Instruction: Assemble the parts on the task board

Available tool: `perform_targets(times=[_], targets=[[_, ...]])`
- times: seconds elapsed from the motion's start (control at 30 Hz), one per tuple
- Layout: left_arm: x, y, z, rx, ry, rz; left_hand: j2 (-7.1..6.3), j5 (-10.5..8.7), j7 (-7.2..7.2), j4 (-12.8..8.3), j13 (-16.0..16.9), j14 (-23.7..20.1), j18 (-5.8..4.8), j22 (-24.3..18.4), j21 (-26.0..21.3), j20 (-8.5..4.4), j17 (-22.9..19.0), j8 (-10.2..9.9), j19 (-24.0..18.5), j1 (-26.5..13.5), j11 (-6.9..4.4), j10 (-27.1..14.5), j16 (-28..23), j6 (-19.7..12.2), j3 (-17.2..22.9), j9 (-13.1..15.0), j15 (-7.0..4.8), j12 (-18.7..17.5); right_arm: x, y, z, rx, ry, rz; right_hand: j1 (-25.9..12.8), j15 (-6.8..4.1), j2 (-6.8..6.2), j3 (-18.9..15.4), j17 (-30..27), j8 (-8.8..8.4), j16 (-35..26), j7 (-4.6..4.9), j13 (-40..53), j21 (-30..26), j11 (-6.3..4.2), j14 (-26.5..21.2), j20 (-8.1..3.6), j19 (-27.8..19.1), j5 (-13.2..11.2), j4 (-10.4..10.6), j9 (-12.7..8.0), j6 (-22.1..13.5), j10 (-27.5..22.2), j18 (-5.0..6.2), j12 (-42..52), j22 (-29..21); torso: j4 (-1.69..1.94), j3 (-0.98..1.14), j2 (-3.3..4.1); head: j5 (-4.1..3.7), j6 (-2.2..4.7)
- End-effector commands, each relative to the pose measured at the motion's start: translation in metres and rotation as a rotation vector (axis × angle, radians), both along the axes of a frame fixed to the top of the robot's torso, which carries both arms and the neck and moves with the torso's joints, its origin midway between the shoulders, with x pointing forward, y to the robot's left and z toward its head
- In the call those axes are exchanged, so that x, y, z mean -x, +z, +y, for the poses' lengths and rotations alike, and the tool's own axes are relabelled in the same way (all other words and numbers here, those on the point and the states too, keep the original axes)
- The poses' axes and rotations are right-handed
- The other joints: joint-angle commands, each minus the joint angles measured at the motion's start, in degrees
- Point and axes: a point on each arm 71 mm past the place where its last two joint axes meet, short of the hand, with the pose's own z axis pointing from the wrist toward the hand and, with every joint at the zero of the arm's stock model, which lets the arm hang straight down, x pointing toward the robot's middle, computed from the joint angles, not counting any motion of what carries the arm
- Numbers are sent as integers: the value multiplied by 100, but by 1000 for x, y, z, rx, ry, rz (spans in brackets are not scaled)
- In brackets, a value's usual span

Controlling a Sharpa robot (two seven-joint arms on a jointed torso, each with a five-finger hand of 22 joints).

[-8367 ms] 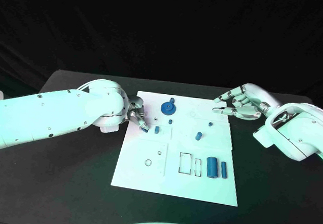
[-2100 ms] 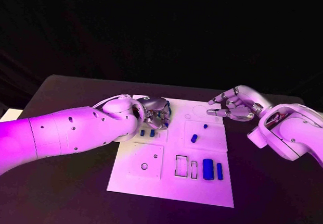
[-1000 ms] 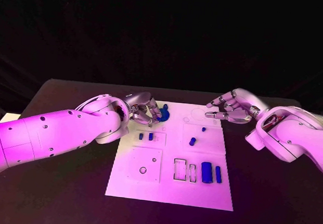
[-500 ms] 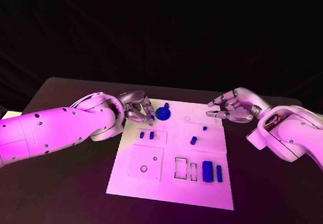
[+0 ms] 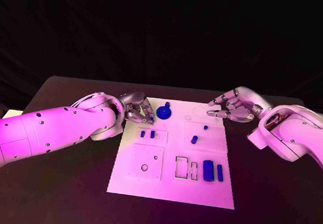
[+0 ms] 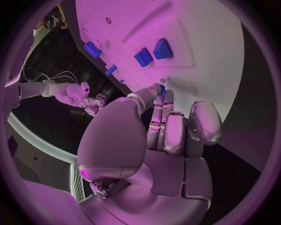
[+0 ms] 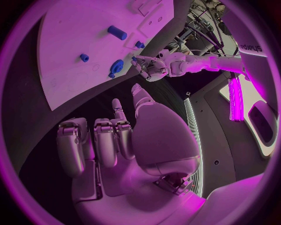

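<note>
- We have the task board (image 5: 172, 183), a white plate, lying in the middle of the surface (image 5: 58, 187), its far edge between our two hands.
- Our left hand (image 5: 135, 108) hovers at the board's far left corner, fingers pinched closed on a small blue peg, as the left wrist view (image 6: 170, 129) also shows.
- Just beside those fingers, near the far edge, the blue disc-shaped part (image 5: 165, 112) rests on the board, apart from the hand.
- Our right hand (image 5: 233, 108) hangs over the board's far right corner, fingers partly curled and spread, holding nothing; the right wrist view (image 7: 111, 140) agrees.
- Two small blue pegs (image 5: 147, 134) stand side by side toward the left edge; a small blue part (image 5: 193, 139) and a smaller peg (image 5: 204, 128) lie toward the right edge.
- Near the right edge, closer to us, a blue cylinder (image 5: 208, 170) and a slim blue bar (image 5: 219, 172) lie beside empty rectangular outlines (image 5: 184, 167).
- We judge placing the held peg to be the step in hand, with several parts apparently unseated.
- Whether the disc is fully seated, we cannot tell.
- Next, the left hand would need to set the held peg in its place on the board and let go.
</note>
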Motion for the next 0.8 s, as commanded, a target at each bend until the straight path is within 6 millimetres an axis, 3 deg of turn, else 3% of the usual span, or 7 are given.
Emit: perform_targets(times=[0.03,0.8], targets=[[1,-2,-2,-15,-13,27,-15,-6,-2,-1,-8,168,-92,5,20,2,-15,-23,231,-57,-1,40,-26,48,18,0,16,-28,1,0,2,3,15,3,-15,26,56,-31,1506,14,23,-36,1501,13,12,598,-1,600,27,-7,6,-4,576,-38,5,1508,-4,-1,2,-5,-9],[1,-7,-1,-51,-13,60,-22,-7,-12,-17,-10,164,-91,12,24,1,-40,-30,228,-63,-8,67,-31,69,20,-9,11,-47,1,0,2,3,18,3,-11,26,61,-40,1506,14,23,-37,1500,13,12,598,-2,600,25,-5,8,-3,575,-38,3,1508,-1,1,-1,8,-37]])
